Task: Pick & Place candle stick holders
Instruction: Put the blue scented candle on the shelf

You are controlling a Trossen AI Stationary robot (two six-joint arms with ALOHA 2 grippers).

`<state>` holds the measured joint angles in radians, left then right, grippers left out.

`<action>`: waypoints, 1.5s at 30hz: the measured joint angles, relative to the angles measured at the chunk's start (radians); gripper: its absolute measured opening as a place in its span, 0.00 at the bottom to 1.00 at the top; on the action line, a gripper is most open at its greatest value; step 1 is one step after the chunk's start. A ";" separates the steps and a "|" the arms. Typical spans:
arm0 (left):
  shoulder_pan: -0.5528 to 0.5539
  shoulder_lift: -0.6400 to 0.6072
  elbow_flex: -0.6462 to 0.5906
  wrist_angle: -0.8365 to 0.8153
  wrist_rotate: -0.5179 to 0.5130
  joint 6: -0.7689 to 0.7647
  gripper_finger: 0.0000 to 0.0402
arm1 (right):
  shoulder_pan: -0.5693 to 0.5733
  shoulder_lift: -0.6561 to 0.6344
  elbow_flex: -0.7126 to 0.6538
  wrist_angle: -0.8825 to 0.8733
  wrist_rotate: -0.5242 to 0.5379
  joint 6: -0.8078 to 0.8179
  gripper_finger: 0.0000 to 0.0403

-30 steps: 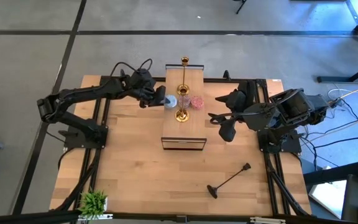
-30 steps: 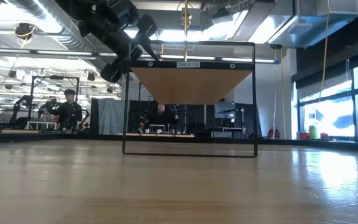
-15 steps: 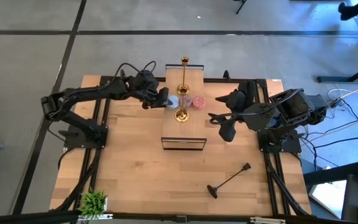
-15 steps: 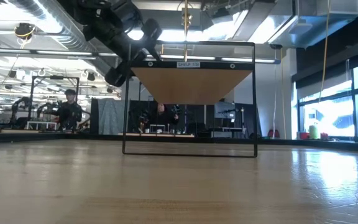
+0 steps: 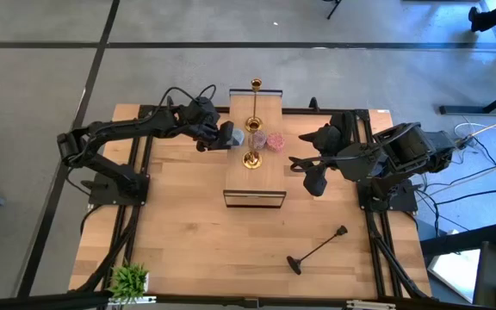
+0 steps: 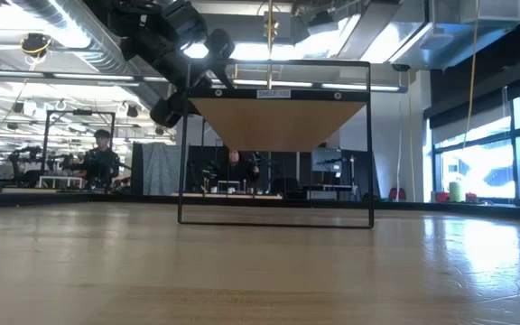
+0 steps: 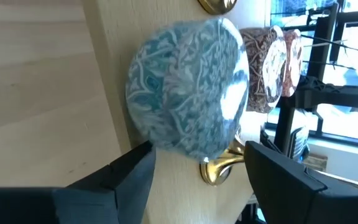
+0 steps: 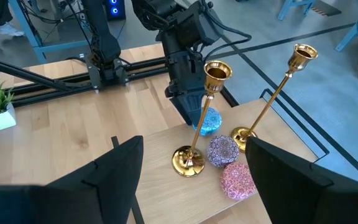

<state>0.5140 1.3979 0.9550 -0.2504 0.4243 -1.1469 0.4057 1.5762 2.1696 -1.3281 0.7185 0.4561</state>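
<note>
Plant sits at your 7 o'clock corner of the table. Moving right, your left gripper is up at the shelf, fingers spread either side of the blue cup; the left wrist view shows that cup resting on the shelf board with a gap to each finger, so nothing is pinched. Next come the purple cup and the pink cup, touching each other, with one gold stem at their 6 o'clock and a second gold stem at 12. You'll find a small white label on the shelf's front rail; its writing is too small to read. Further right, your right gripper hangs beside the shelf at 3 o'clock, fingers apart and empty. The black holder lies flat on the table at 5 o'clock.
</note>
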 joint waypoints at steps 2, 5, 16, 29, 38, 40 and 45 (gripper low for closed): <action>-0.002 0.000 0.014 -0.018 0.005 0.002 0.60 | 0.000 0.000 0.000 0.000 0.001 -0.008 0.71; -0.002 0.000 0.042 -0.021 0.007 0.007 0.60 | -0.005 0.000 0.000 0.000 0.002 -0.011 0.71; -0.015 -0.004 0.151 -0.270 0.024 0.091 0.60 | -0.007 0.000 0.000 -0.017 0.002 -0.006 0.71; 0.100 -0.008 0.194 -0.212 -0.109 0.180 0.42 | -0.007 0.000 0.000 -0.023 0.003 0.000 0.71; 0.151 0.107 0.193 -0.080 -0.004 0.261 0.02 | -0.013 0.000 0.000 -0.023 0.005 0.008 0.71; 0.151 0.122 0.193 -0.053 -0.003 0.264 0.01 | -0.013 0.000 0.000 -0.023 0.011 0.009 0.71; 0.159 0.149 0.193 -0.045 -0.002 0.279 0.00 | -0.013 0.000 0.000 -0.028 0.011 0.022 0.71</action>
<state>0.6730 1.5464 1.1484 -0.2953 0.4220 -0.8679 0.3923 1.5764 2.1696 -1.3557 0.7292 0.4777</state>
